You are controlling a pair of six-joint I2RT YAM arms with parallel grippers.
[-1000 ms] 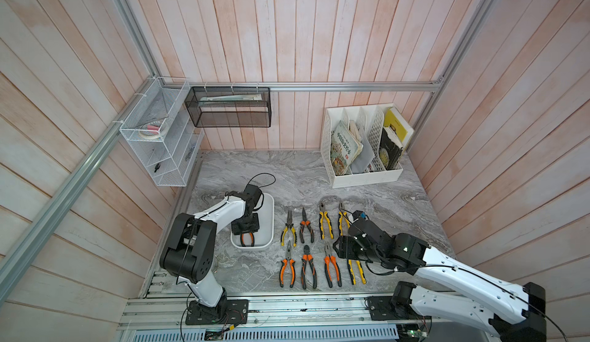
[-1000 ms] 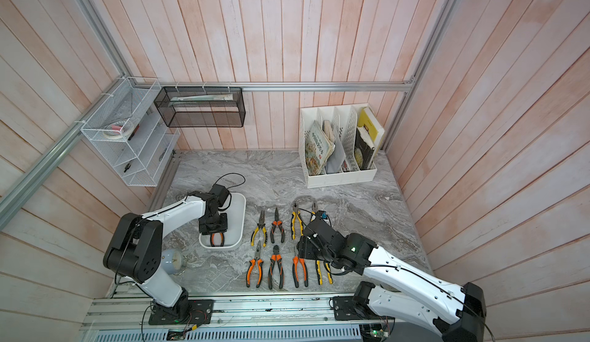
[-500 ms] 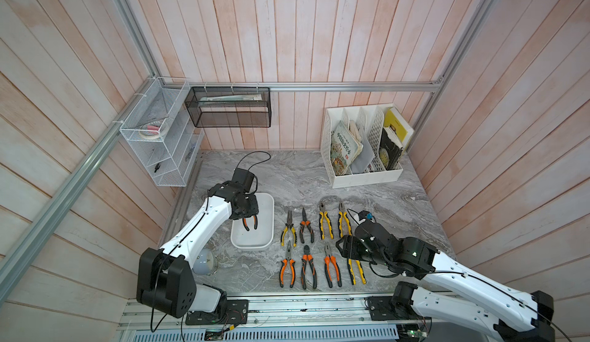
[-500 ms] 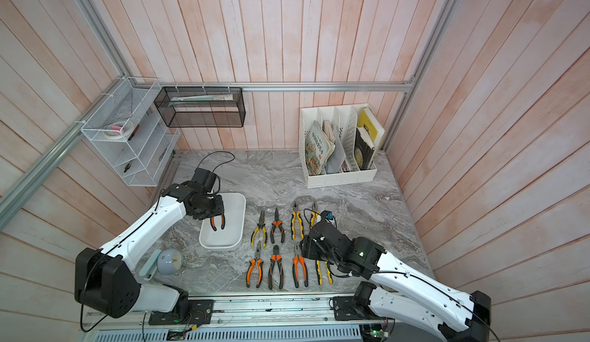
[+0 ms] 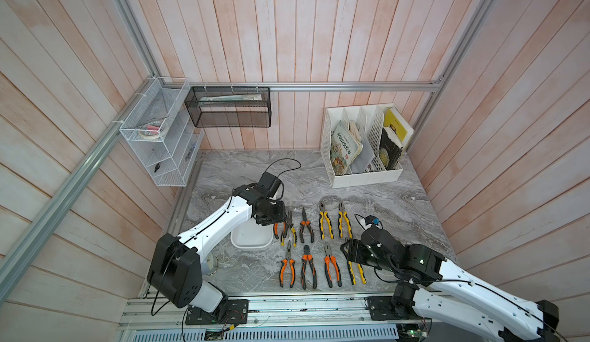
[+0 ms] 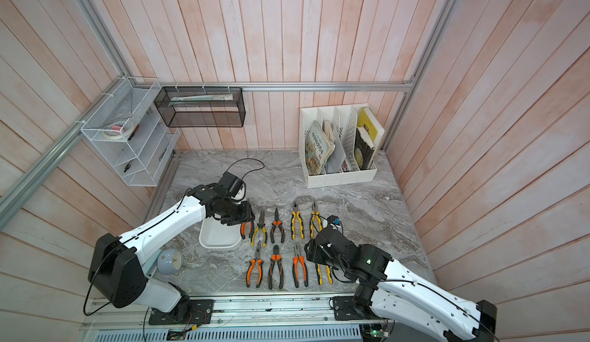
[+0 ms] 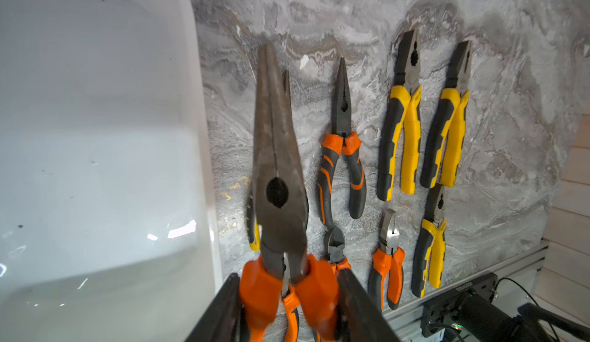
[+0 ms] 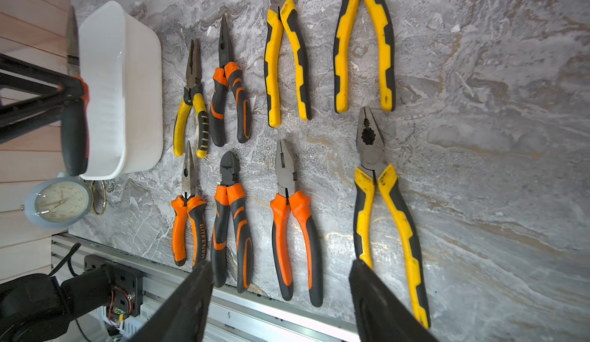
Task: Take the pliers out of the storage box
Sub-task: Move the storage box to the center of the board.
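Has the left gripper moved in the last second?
Yes. The left gripper, shut on the orange-handled long-nose pliers, has risen out of the storage box and shifted across its rim toward the yellow-handled long-nose pliers beside it.

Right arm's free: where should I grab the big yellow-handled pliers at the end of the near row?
Probably across both handles just behind the pivot of the yellow-handled combination pliers, coming straight down with the right gripper. They lie flat and the handles splay toward their tips, so the fingers span both most easily there.

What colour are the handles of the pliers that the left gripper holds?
Orange and black; the held pliers show best in the left wrist view.
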